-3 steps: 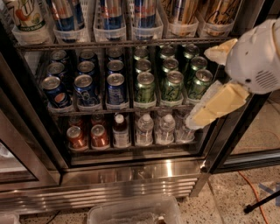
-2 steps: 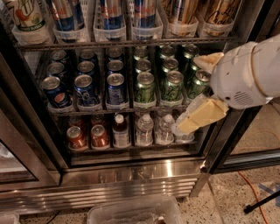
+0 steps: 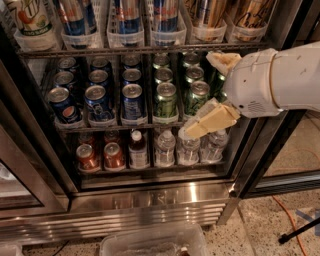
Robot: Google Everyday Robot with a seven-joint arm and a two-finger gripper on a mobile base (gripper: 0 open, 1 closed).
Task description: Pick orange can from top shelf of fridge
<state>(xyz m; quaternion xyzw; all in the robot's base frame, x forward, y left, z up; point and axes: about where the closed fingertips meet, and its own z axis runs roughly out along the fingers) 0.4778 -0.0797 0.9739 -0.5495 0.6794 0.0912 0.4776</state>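
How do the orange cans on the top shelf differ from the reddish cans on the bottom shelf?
The orange cans are tall and slim; the reddish cans are short. The orange cans stand in clear trays at top right, tops out of frame; the reddish cans stand at bottom left, lids showing. Both are upright. The gripper, open, is in front of the green cans, below the orange cans.

Pepsi emblem, blue can (image 3: 64,106) in fridge (image 3: 150,201)
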